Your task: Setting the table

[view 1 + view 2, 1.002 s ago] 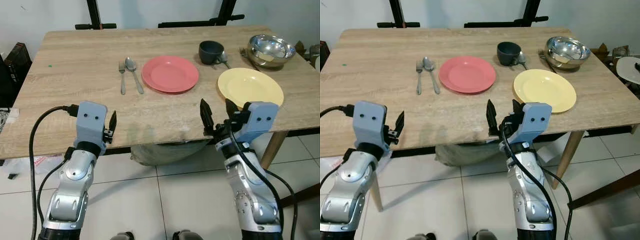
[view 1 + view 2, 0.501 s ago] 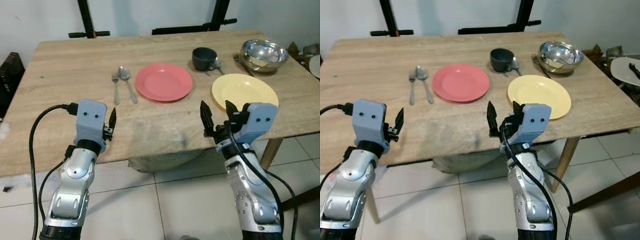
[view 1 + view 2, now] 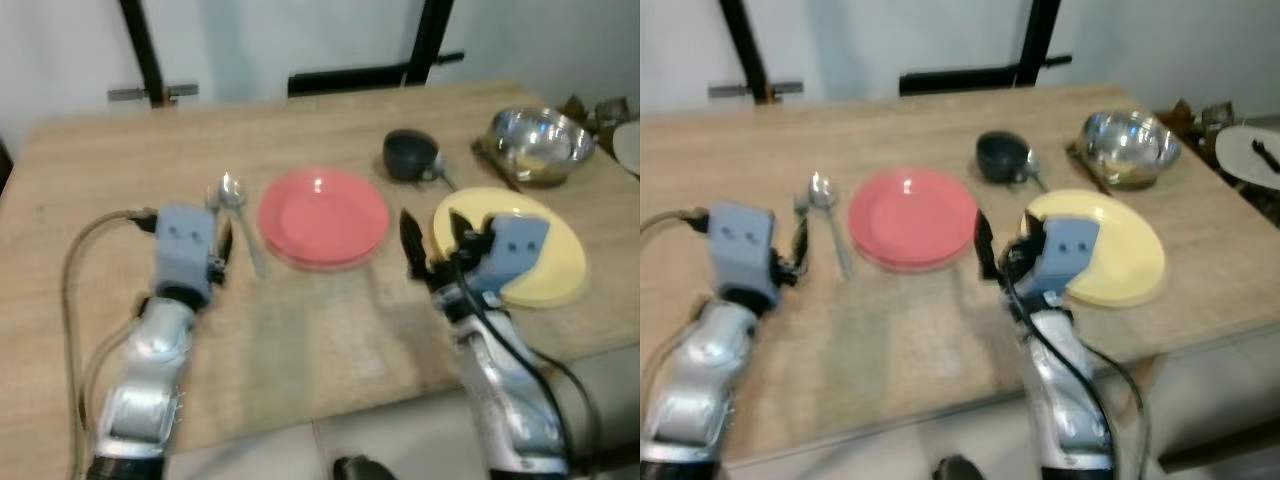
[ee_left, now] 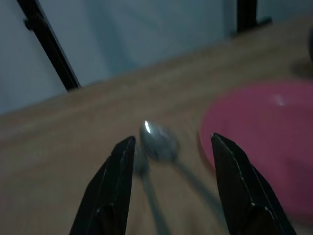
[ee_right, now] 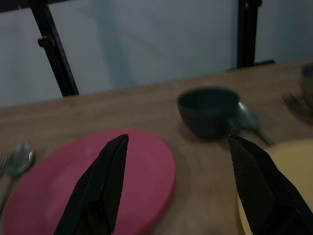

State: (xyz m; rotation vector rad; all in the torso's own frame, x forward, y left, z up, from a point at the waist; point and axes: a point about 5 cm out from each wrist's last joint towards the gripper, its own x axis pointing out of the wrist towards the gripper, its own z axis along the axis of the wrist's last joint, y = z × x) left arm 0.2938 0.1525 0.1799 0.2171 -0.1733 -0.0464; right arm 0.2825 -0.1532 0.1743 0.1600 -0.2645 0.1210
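Since a second ago: both of my grippers are now out over the table (image 3: 90, 180), where earlier they hung at its near edge; the head views have shifted and blurred, so my camera has moved too.
Left gripper (image 4: 171, 147): I hold it low over the wood, fingers spread wide and empty.
Spoon (image 4: 157, 139): it lies straight ahead of my left fingers, seen in the gap between them, bowl toward the far edge.
Fork (image 3: 214, 205): it sits just beside the spoon, on the side away from the red plate; it is blurred and partly hidden by my left wrist housing.
Red plate (image 3: 324, 217): it is between my two grippers, just ahead and inward of my left fingers, ahead and inward of my right ones.
Right gripper (image 3: 432, 232): I hold it above the tabletop with fingers wide apart and nothing in them.
Yellow plate (image 3: 555, 262): it lies under and outward of my right wrist, partly covered by the blue housing.
Cup (image 5: 209, 110): dark, straight ahead of my right fingers, framed between them.
Second spoon (image 5: 247, 118): it rests just beside the cup on its outer side; whether they touch I cannot tell.
Steel bowl (image 3: 538, 145): far ahead and outward of my right gripper, near the table corner.
Second fork (image 5: 295, 103): it lies beyond the cup's spoon, toward the bowl.
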